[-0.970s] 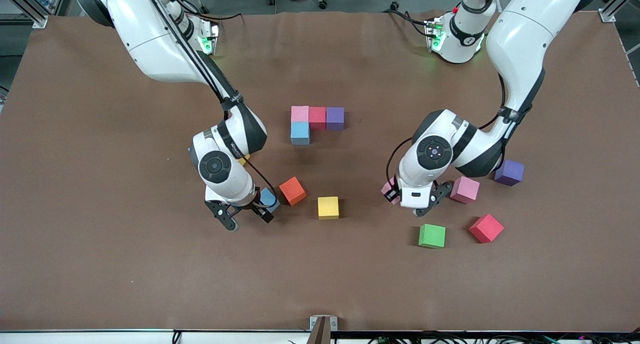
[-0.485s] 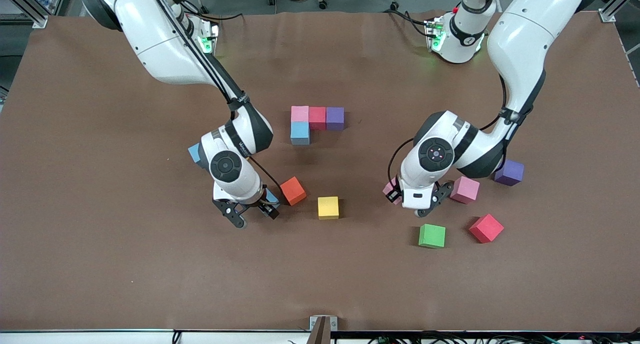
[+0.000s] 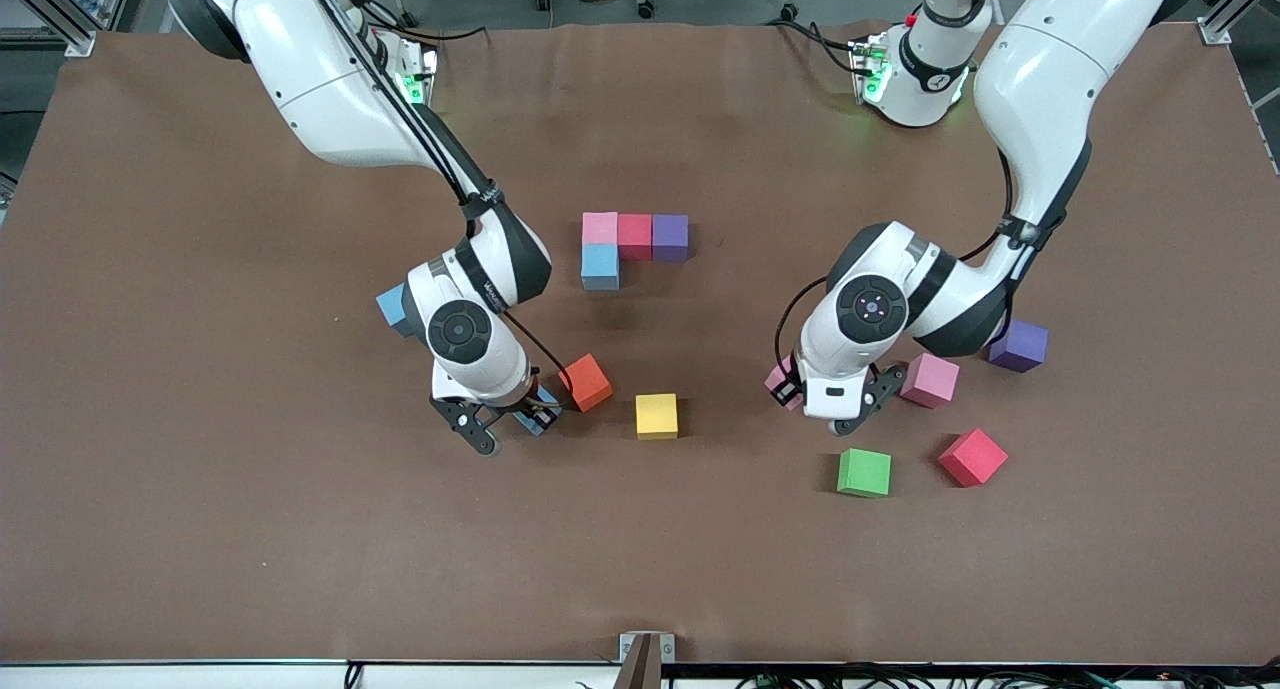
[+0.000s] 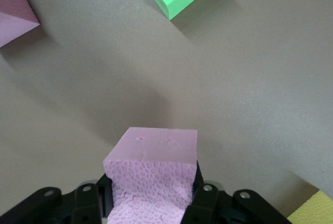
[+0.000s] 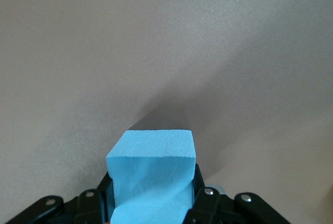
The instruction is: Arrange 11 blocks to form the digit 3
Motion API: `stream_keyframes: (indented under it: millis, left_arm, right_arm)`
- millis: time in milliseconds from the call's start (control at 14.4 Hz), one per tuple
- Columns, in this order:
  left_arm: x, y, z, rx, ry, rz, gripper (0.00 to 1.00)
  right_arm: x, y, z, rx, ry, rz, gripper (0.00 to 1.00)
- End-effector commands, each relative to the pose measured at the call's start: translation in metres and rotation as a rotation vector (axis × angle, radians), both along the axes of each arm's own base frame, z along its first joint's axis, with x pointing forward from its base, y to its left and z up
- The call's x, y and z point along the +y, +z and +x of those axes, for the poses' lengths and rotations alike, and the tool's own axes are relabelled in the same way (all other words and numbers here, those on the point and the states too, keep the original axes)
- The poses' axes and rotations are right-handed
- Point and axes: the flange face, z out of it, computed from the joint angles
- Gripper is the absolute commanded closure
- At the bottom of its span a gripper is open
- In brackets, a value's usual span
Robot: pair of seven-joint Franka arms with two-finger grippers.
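Four blocks form a partial digit 3: pink [image 3: 600,228], red [image 3: 635,236] and purple [image 3: 670,236] in a row, with blue [image 3: 600,266] just nearer the camera than the pink. My right gripper [image 3: 512,425] is shut on a blue block [image 5: 152,169], low beside the orange block [image 3: 586,381]. My left gripper [image 3: 814,407] is shut on a pink block [image 4: 153,174], low between the loose pink block [image 3: 930,380] and the yellow block [image 3: 656,415]. The left arm waits.
Loose blocks lie nearer the camera than the figure: green [image 3: 864,472], red [image 3: 972,457] and purple [image 3: 1018,345] toward the left arm's end. Another blue block [image 3: 391,306] lies beside the right arm's wrist.
The right gripper has shifted toward the orange block and shut on the blue block. Its wrist moved off the other blue block, which now shows. The left arm has held still.
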Motion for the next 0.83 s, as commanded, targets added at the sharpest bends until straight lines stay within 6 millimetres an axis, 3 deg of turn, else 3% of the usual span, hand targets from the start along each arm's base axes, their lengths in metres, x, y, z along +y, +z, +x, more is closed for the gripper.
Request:
stream_keyframes:
  millis: [0,346,762]
  left_arm:
    - [-0.001,0.006,0.002,-0.001,-0.007,0.001,0.88]
    - [-0.002,0.005,0.001,0.001,-0.01,0.001,0.88]
    - [-0.003,0.002,0.001,0.005,-0.011,0.001,0.88]
  right_arm:
    - [-0.004,0.011,-0.003,0.02,0.115,-0.053,1.0]
    - [-0.009,0.041,-0.033,0.129,0.381,-0.09,1.0]
    - [0.053,0.038,-0.082,0.114,0.628,-0.019,1.0]
